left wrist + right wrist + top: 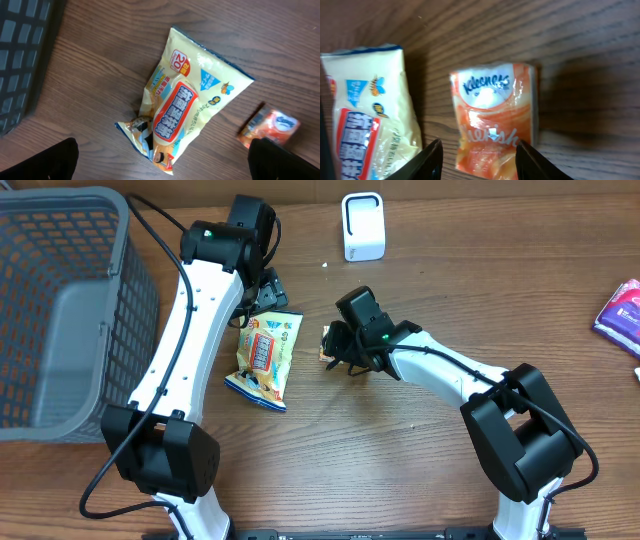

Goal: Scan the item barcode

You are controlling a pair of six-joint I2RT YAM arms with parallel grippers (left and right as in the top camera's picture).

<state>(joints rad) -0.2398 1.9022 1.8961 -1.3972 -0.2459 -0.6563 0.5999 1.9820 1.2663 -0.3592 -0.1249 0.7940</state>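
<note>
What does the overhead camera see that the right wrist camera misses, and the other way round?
Only overhead: the grey basket, the white scanner and a purple packet. Only the right wrist: the Kleenex lettering on the orange tissue pack. Both: that pack, the yellow snack bag and the wooden table.

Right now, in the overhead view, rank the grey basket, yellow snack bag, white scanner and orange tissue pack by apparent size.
1. grey basket
2. yellow snack bag
3. white scanner
4. orange tissue pack, placed last with doubt: the right gripper covers most of it.
</note>
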